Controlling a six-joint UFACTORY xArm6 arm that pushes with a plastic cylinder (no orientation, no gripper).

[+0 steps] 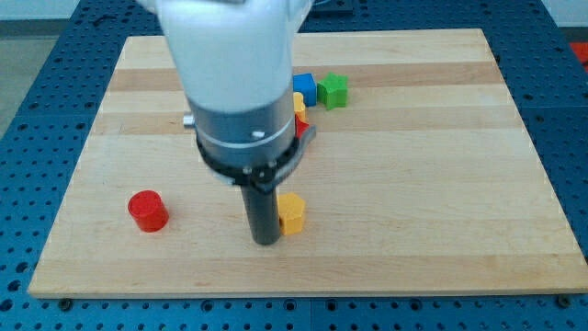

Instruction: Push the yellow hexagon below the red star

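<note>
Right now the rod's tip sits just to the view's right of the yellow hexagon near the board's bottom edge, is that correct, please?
Not quite: in the camera view, my tip sits just to the view's left of the yellow hexagon, not its right. The rest holds: both are near the board's bottom edge.

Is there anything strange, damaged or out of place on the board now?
Nothing stands out. The yellow hexagon sits upright beside my tip, on its right in the view. The red cylinder also stands upright.
</note>
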